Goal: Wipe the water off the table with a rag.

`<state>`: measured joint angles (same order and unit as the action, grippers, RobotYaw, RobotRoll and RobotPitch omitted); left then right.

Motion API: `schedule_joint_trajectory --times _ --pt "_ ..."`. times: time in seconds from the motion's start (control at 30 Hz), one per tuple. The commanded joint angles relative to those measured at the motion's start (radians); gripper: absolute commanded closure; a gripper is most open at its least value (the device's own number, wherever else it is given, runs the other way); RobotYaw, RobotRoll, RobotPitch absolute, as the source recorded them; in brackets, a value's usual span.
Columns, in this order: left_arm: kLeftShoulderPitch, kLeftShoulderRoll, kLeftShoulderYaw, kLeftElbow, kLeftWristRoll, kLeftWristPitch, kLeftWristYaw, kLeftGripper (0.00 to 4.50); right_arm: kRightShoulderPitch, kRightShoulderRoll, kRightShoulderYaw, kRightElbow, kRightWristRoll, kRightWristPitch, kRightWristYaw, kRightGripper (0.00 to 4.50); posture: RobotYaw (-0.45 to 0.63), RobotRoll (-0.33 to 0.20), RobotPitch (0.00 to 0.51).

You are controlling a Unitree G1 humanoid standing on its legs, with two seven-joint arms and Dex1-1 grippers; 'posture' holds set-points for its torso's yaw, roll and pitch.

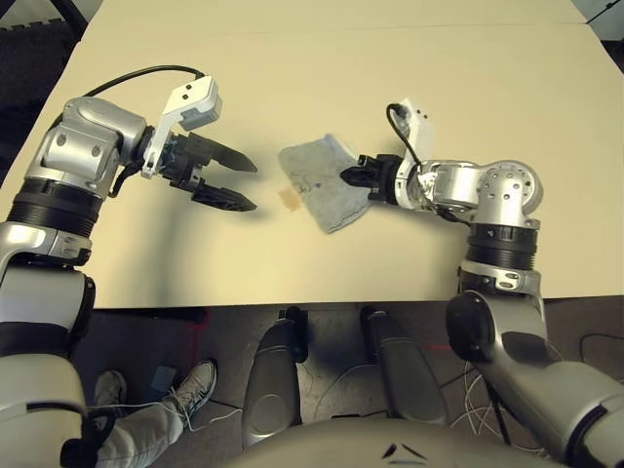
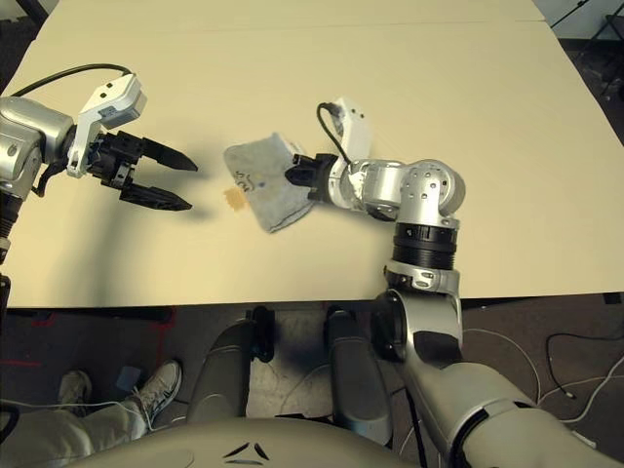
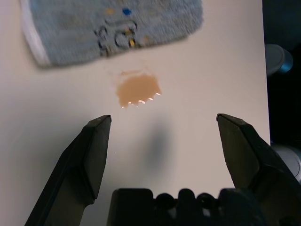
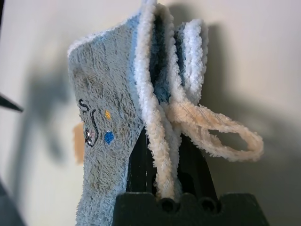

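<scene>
We see a broad, smooth, pale beige table (image 1: 322, 273) running out under and past both grippers. On it, a grey cloth (image 1: 317, 171) lies partly bunched, pinched between the right gripper's (image 1: 363, 178) fingers. A small tan-brown puddle (image 3: 138, 89) sits on the table between the left gripper (image 3: 163, 117) and the cloth, right beside the cloth's edge with the dark writing.

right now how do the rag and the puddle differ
The rag is grey-blue with dark marks; the puddle is plain tan. The rag is fuzzy cloth, pinched by the right tool; the puddle is glossy liquid, untouched by either tool. The rag is larger than the puddle.
</scene>
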<state>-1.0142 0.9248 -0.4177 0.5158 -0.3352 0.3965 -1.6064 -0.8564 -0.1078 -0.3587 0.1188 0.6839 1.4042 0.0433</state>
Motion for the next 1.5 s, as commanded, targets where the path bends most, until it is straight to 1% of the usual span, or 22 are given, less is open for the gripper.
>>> schedule_joint_trajectory --times 0.03,0.3,0.7,0.8,0.9,1.0,1.1,1.2,1.3,1.4,1.5 --pt "-0.007 0.002 -0.024 0.003 -0.002 -0.002 -0.008 0.00 -0.010 -0.048 0.027 -0.017 -0.022 -0.021 0.035 4.47 -0.18 0.000 0.291" --pt "-0.021 -0.001 -0.030 0.020 0.000 -0.011 -0.008 0.00 -0.019 -0.141 0.036 0.010 -0.048 -0.044 0.089 4.47 -0.18 0.000 0.283" --pt "-0.048 0.005 -0.040 0.036 0.004 -0.018 -0.008 0.00 -0.024 -0.309 0.104 0.121 -0.147 -0.194 0.218 4.47 -0.19 0.000 0.272" --pt "-0.054 0.005 -0.043 0.044 0.004 -0.023 -0.008 0.00 -0.029 -0.338 0.125 0.147 -0.172 -0.239 0.248 4.47 -0.19 0.000 0.272" --pt "-0.057 0.005 -0.045 0.050 0.004 -0.027 -0.008 0.00 -0.051 -0.347 0.126 0.160 -0.176 -0.262 0.271 4.47 -0.19 0.000 0.272" --pt "-0.058 0.009 -0.047 0.049 0.002 -0.029 -0.008 0.00 -0.095 -0.309 0.104 0.120 -0.133 -0.206 0.271 4.47 -0.19 0.000 0.274" --pt "-0.063 0.015 -0.051 0.051 0.000 -0.033 -0.008 0.00 -0.133 -0.226 0.063 0.043 -0.063 -0.084 0.247 4.47 -0.19 0.000 0.274" --pt "-0.082 0.022 -0.057 0.061 -0.001 -0.047 -0.008 0.00 -0.159 -0.091 0.004 -0.064 -0.010 0.058 0.192 4.47 -0.19 0.000 0.273" --pt "-0.107 0.024 -0.063 0.082 0.004 -0.063 -0.008 0.00 -0.167 0.058 -0.051 -0.158 0.001 0.174 0.137 4.47 -0.19 0.000 0.273" --pt "-0.129 0.033 -0.080 0.090 -0.004 -0.068 -0.008 0.00 -0.136 0.182 -0.060 -0.209 0.038 0.210 0.083 4.47 -0.19 0.000 0.274" --pt "-0.141 0.049 -0.101 0.085 -0.017 -0.067 -0.008 0.00 -0.089 0.259 -0.032 -0.229 0.075 0.210 0.034 4.47 -0.18 0.000 0.275"
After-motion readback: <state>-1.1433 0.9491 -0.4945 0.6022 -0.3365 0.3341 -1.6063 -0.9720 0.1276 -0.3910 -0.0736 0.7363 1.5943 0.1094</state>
